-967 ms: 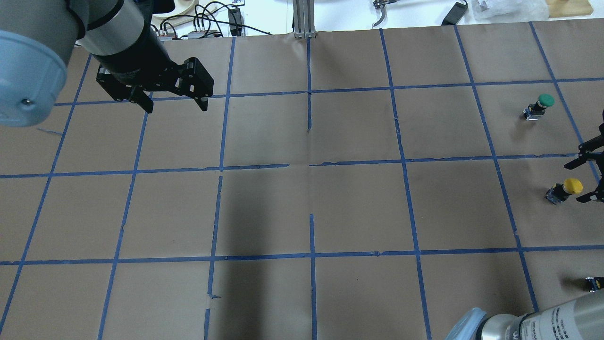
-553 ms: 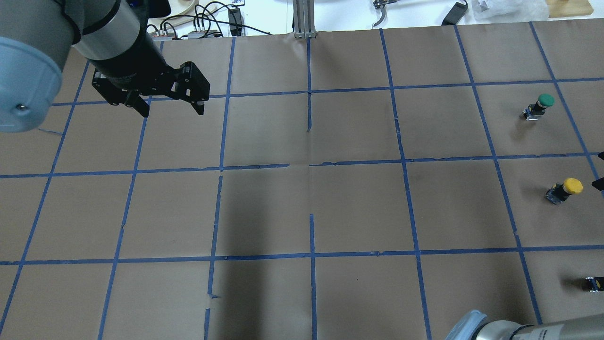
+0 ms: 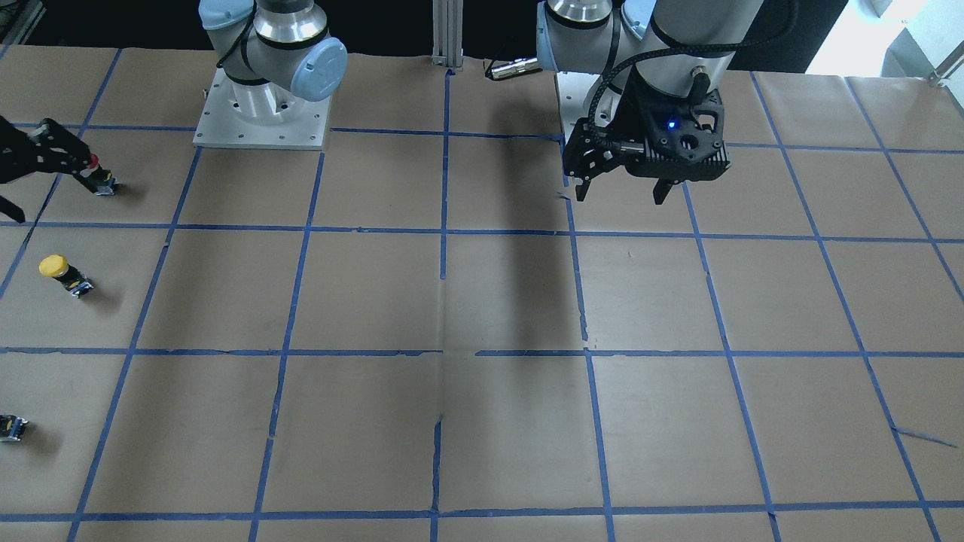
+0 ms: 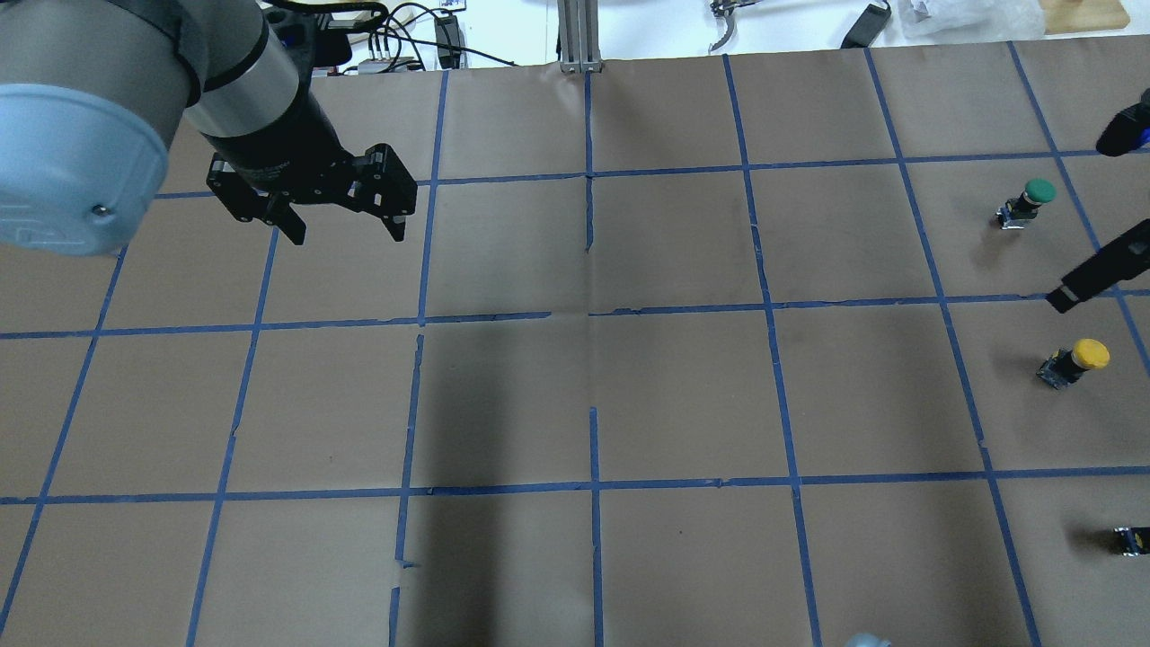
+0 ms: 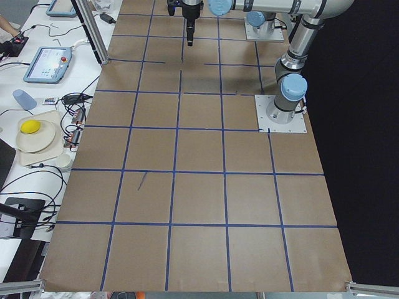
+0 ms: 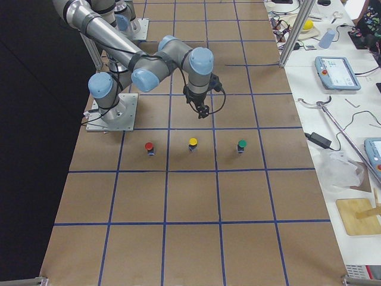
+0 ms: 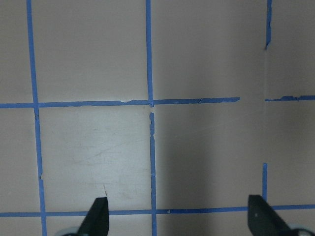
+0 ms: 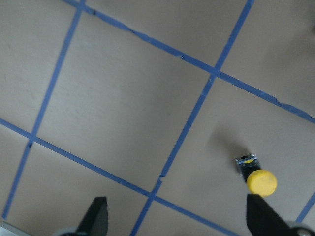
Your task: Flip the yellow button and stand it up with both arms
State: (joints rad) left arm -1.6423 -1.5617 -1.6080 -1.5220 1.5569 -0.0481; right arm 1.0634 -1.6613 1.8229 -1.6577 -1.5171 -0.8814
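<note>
The yellow button (image 4: 1076,361) stands cap-up on its black-and-grey body at the table's right end, between a green-capped button (image 4: 1028,201) and a red-capped one (image 6: 149,147). It also shows in the front view (image 3: 60,272), the right side view (image 6: 193,143) and the right wrist view (image 8: 258,178). My right gripper (image 8: 178,220) is open and empty, raised above the table beside the button without touching it. One of its fingers (image 4: 1092,274) shows at the overhead view's right edge. My left gripper (image 4: 346,229) is open and empty, hovering over bare table far to the left.
The red-capped button lies near the right front edge. The brown table (image 4: 593,395) has a blue tape grid. Cables and tools (image 4: 395,40) lie beyond the far edge.
My right gripper left the yellow button, slid almost out of the overhead view, then came back higher at the right edge. My left gripper shifted slightly right. The button has not moved.
</note>
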